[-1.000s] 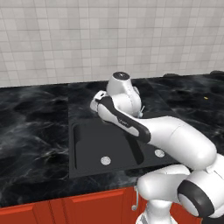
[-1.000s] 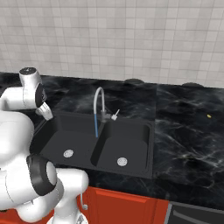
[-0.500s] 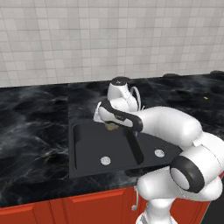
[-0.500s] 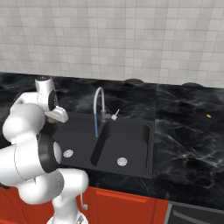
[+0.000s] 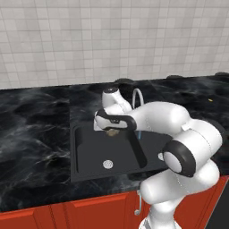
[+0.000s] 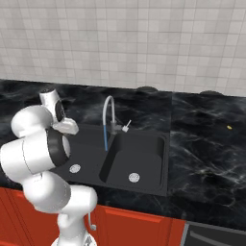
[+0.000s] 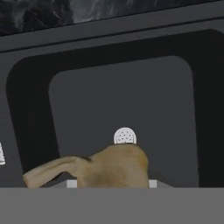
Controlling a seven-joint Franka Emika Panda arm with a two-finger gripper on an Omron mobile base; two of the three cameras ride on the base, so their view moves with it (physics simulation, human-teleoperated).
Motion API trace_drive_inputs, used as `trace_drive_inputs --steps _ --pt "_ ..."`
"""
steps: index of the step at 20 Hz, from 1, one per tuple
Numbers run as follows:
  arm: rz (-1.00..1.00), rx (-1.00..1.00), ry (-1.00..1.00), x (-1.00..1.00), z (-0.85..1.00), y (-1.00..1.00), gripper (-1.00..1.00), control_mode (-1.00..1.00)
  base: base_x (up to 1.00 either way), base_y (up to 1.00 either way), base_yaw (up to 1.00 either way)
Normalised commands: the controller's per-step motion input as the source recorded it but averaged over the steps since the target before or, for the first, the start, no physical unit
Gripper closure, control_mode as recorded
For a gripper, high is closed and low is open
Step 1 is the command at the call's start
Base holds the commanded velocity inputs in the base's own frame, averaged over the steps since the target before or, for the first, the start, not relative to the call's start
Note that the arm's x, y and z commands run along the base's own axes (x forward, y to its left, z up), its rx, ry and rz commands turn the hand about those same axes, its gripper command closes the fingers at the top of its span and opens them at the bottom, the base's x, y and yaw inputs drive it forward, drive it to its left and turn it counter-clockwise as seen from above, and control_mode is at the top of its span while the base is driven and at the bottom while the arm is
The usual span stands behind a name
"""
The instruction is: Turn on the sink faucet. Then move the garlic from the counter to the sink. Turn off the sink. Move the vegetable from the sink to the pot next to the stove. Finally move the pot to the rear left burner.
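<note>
My gripper (image 5: 110, 129) hangs over the left bowl of the dark grey sink (image 5: 82, 154), shut on the garlic (image 5: 112, 132), a tan-brown bulb. In the hand view the garlic (image 7: 114, 168) sits between the fingers, directly above the round silver drain (image 7: 124, 136) of that bowl. The sink faucet (image 6: 109, 104) arches over the divider, and a thin blue stream (image 6: 105, 140) runs down from its spout. Its short lever (image 6: 126, 128) sticks out to the right. The gripper (image 6: 67, 128) is partly hidden behind my own arm in the right base view.
The right bowl (image 6: 153, 158) has its own drain (image 6: 134, 177). Glossy black counter (image 5: 31, 134) surrounds the sink, above red cabinet fronts (image 6: 144, 226). A tiny yellow speck (image 6: 229, 127) lies on the counter at the right. A tiled wall (image 5: 112, 40) closes the back.
The arm has swung right and lowered, carrying the garlic from over the sink's back left edge down above the left bowl. Water has run throughout.
</note>
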Motion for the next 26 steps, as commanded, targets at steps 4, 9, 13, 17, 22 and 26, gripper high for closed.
trace_drive_inputs --steps 4,9,13,17,22,26 --pt "0.02 0.0 0.0 0.12 -0.4 0.0 1.0 -1.0 0.0 0.0 0.0" --pt "0.02 0.0 0.0 0.21 -0.41 0.0 1.0 -1.0 0.0 0.0 0.0" --pt "0.01 0.0 0.0 0.22 -0.43 0.0 1.0 -1.0 0.0 0.0 0.0" --pt "0.0 0.0 0.0 0.03 -0.26 -0.02 1.0 -1.0 0.0 0.0 0.0" --pt "0.0 0.0 0.0 0.24 -0.37 0.0 1.0 -1.0 0.0 0.0 0.0" --pt "0.0 0.0 0.0 0.25 -0.44 0.0 1.0 -1.0 0.0 0.0 0.0"
